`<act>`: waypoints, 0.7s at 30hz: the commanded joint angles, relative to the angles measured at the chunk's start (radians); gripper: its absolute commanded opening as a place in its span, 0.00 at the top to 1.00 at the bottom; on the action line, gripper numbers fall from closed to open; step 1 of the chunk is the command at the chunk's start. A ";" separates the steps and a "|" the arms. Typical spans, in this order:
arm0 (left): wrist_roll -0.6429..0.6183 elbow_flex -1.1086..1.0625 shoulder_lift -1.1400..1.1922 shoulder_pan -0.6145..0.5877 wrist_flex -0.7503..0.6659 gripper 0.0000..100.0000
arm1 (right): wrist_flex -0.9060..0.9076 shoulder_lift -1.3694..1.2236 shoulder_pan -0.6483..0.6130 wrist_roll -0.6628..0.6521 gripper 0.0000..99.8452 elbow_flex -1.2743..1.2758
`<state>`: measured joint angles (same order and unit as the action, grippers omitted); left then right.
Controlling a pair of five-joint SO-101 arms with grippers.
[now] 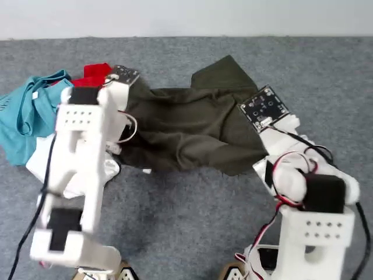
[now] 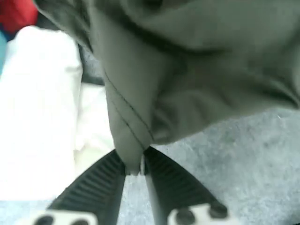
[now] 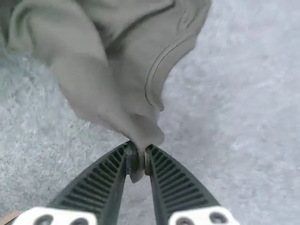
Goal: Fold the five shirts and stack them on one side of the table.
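Left gripper (image 2: pixel 135 166) was clamped on a seam of the olive shirt (image 1: pixel 186 125), and right gripper (image 3: pixel 137 164) pinched another edge. The shirt stretched between them, white cloth (image 2: pixel 37 93) beside the left one.

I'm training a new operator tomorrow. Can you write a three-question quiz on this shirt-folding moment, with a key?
1. True or false: the left gripper and the right gripper are each shut on the olive shirt.
2. Which colour is missing from the shirt heap beside it? A teal, B red, C yellow, D white.
3. Short answer: is the olive shirt neatly folded yet?
Key: 1 true; 2 C; 3 no, it lies rumpled between the grippers.
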<state>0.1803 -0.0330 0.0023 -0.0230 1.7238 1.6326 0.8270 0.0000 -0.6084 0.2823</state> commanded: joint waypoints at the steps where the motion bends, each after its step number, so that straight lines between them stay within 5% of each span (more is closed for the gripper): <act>1: 0.041 -0.094 -0.210 -0.011 0.032 0.99 | 0.058 0.021 0.002 -0.009 0.99 -0.149; 7: 0.083 -0.193 -0.471 -0.044 0.032 0.99 | 0.159 0.027 0.007 -0.002 0.99 -0.334; 14: 0.187 -0.199 -0.663 -0.299 0.032 0.99 | 0.160 0.031 0.176 -0.002 0.99 -0.443; 21: 0.285 -0.200 -0.684 -0.439 0.032 0.99 | 0.160 0.031 0.193 0.020 0.99 -0.473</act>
<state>0.4381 -0.2371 -0.6590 -0.4173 1.7407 1.7553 0.8500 0.1688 -0.6099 -0.1534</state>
